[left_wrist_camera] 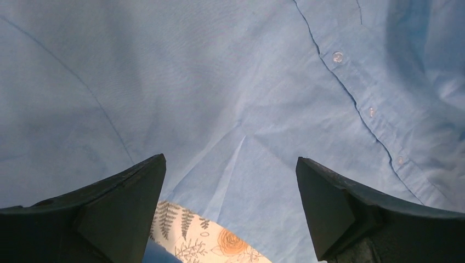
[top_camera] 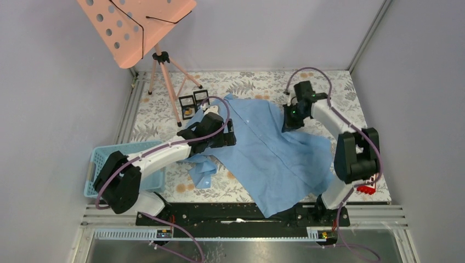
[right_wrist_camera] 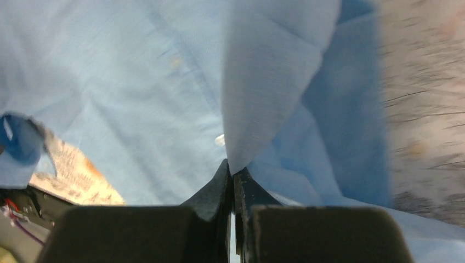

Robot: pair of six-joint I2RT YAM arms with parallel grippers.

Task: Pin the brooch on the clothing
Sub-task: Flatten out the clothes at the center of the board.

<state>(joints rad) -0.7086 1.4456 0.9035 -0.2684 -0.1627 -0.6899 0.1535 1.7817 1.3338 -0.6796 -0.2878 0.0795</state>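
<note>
The clothing (top_camera: 268,148), a light blue button-up shirt, lies spread and rumpled across the middle of the table. My right gripper (top_camera: 290,118) is at its far right edge, shut on a pinched-up fold of the fabric (right_wrist_camera: 274,82); the right wrist view shows the cloth rising from between the closed fingertips of the right gripper (right_wrist_camera: 233,167). My left gripper (top_camera: 231,137) hovers over the shirt's left part, open. Between the fingers of the left gripper (left_wrist_camera: 231,160) are only the shirt (left_wrist_camera: 219,82) and a patch of the floral tablecloth. A small gold piece, perhaps the brooch (top_camera: 187,112), sits in a black box beyond the shirt.
A second small black box (top_camera: 201,98) stands beside the first. A light blue plastic basket (top_camera: 104,164) sits at the left edge. A pink perforated music stand (top_camera: 137,27) on a tripod rises at the back left. A floral cloth (top_camera: 247,82) covers the table.
</note>
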